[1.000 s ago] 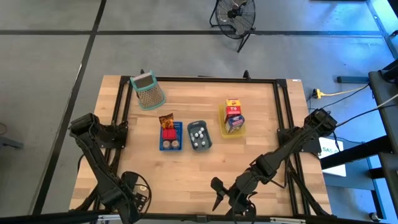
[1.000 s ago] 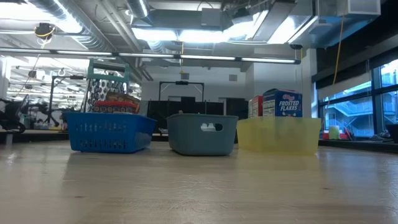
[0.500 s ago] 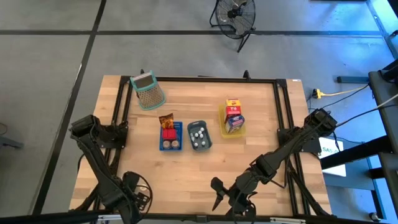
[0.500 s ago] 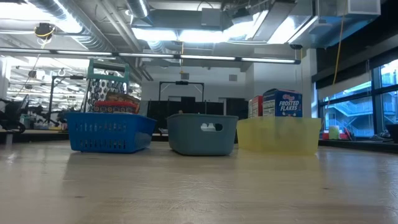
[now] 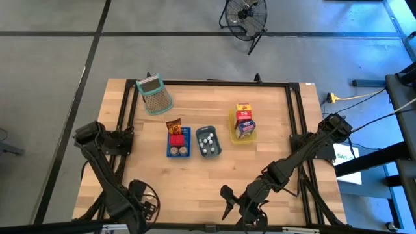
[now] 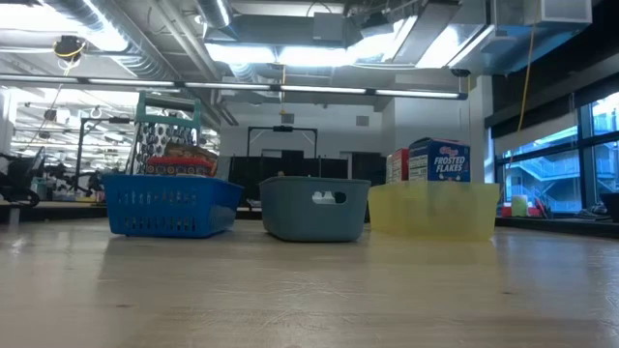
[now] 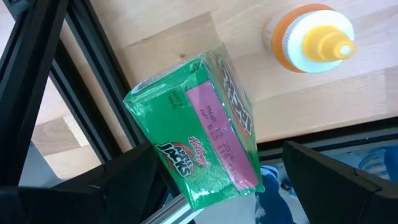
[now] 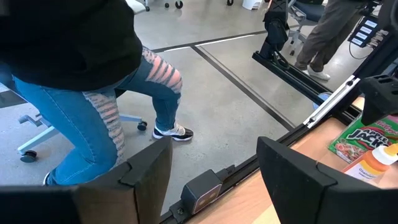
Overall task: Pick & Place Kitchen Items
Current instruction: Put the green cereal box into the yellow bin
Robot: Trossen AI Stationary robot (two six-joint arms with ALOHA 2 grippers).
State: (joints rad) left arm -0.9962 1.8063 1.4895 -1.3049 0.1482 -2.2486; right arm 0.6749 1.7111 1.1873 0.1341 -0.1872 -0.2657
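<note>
there, "frosted flakes" carton point(image 6: 437, 160), perhaps upright

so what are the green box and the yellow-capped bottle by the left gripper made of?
Green box: looks like glossy printed cardboard, with creased edges and sheen on the print. Bottle: probably plastic, with an orange body and a smooth moulded white-and-yellow cap. Both lie on the wooden table.

Two dark, jointed arms are showing over the table's near edge.

The left arm point(image 5: 104, 166) and right arm point(image 5: 296, 159) are both showing as black, built of slim tube-like links joined by bulkier rounded joints, with dark cables looping at the left arm's lower end. The left gripper point(image 7: 211, 186) and right gripper point(image 8: 214, 168) are each presenting two broad, flat, matte black fingers point(image 8: 149, 165) with angular, bevelled edges.
</note>
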